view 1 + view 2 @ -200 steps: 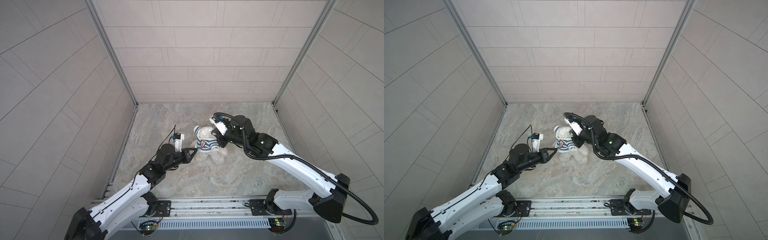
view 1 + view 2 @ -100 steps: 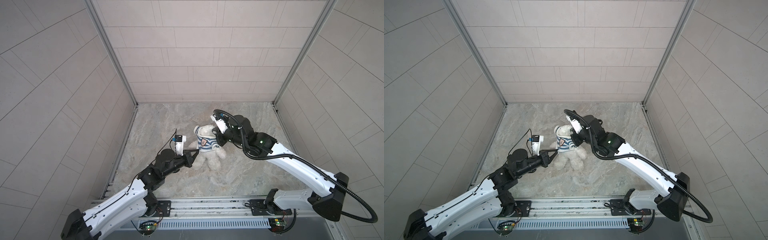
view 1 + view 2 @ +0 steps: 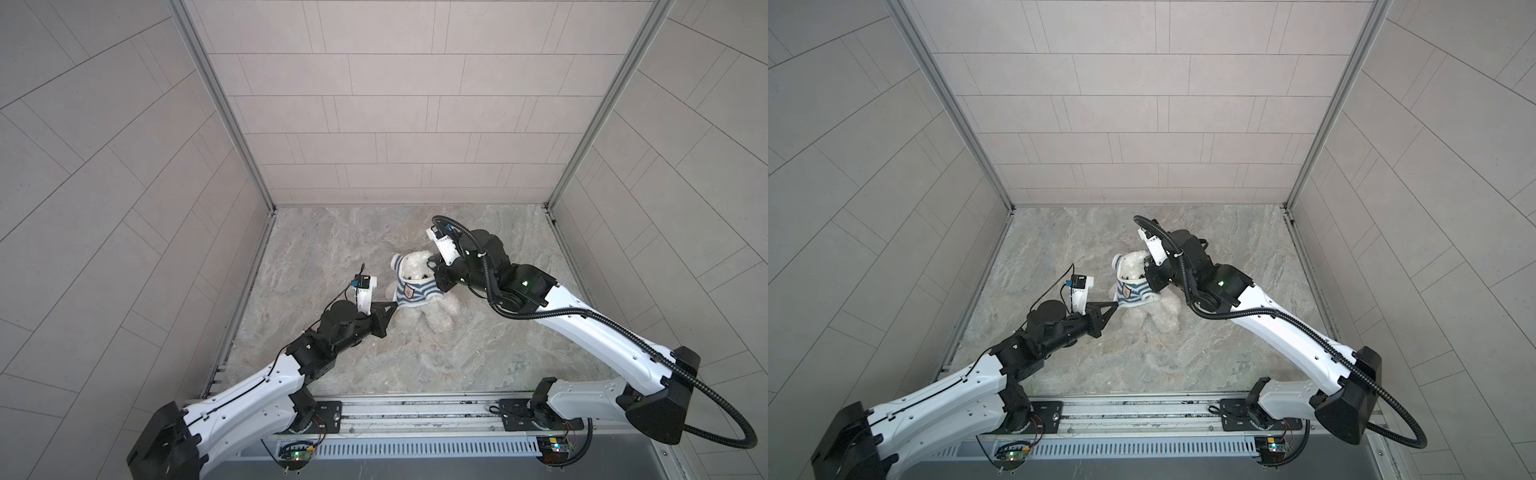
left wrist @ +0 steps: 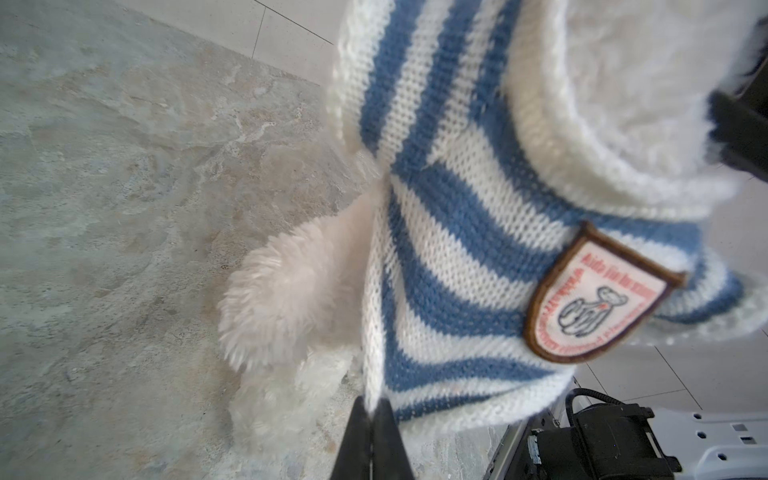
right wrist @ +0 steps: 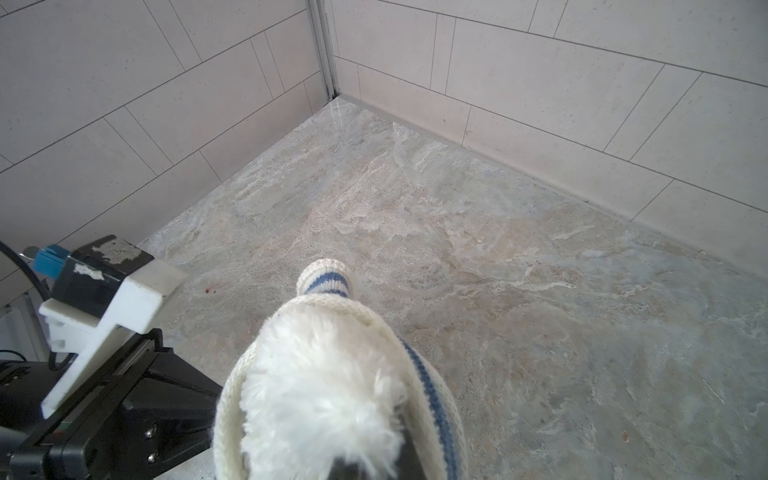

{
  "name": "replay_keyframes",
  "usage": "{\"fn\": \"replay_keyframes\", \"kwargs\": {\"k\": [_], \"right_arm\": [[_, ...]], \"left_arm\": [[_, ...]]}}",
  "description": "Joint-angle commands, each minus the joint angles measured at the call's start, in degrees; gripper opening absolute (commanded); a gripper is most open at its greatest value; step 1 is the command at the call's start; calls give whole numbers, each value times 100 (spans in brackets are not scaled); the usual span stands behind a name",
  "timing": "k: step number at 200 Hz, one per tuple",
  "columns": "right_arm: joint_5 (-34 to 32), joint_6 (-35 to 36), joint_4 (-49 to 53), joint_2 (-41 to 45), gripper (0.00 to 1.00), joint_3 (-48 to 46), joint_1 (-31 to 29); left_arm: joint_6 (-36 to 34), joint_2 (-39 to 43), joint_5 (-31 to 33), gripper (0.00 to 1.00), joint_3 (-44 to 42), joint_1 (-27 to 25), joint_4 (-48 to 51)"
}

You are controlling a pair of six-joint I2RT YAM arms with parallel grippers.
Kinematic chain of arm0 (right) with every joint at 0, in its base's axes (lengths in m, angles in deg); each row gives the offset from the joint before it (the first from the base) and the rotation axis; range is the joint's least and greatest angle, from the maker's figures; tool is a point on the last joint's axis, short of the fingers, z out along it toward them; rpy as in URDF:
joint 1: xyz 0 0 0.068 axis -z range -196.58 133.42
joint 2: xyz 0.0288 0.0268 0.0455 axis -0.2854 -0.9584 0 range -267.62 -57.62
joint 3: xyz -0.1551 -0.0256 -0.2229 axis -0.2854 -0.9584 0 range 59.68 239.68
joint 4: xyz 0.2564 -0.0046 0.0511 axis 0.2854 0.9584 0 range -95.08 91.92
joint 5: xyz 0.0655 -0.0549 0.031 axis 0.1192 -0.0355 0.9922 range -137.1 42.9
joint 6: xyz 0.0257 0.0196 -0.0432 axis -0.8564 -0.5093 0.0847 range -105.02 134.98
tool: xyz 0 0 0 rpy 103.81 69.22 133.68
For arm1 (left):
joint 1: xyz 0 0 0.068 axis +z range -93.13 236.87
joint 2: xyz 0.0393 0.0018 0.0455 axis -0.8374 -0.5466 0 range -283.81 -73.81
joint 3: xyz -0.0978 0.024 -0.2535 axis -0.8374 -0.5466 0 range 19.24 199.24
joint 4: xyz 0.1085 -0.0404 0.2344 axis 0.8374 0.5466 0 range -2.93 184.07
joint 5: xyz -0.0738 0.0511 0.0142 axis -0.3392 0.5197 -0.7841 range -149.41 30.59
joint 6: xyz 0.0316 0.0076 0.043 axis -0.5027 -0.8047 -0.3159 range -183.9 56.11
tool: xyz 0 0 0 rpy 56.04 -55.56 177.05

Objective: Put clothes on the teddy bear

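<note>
Jaws of the left gripper are pressed together, and we see them pinching the bottom hem of the shirt. Jaws of the right gripper are closed at the shirt's collar beside the bear's head; we cannot tell whether they catch knit or fur. The bear is mid-floor between both arms, white head poking through the collar, striped shirt round its chest, fluffy legs bare toward the robot's base. One sleeve sticks out beside the head. A badge sits on the shirt.
</note>
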Motion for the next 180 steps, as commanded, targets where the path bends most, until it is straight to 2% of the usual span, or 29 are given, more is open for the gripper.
{"fn": "replay_keyframes", "kwargs": {"k": [1,39,51,60,82,98,124,180], "right_arm": [[-460,-196,-756,408,0,-7,-29],[-800,-447,-744,490,0,-110,-54],[-942,-528,-699,474,0,-39,-53],[-1054,-575,-651,436,0,35,-51],[-1299,-705,-364,219,0,303,-48],[-1294,-890,-362,64,0,408,-49],[-1273,-948,-565,-108,0,423,-126],[-2032,-1121,-423,-170,0,484,-275]], "left_arm": [[-241,-50,-48,12,306,-62,294],[-803,113,658,54,1008,-57,1032],[-1057,175,770,63,1156,-62,1242],[-1230,234,728,66,1216,-65,1348],[-1431,524,485,69,1240,-139,1342],[-1357,545,334,63,1363,-214,1214],[-1011,37,182,55,1717,-274,782],[-786,-914,466,46,2330,-536,421]]}}
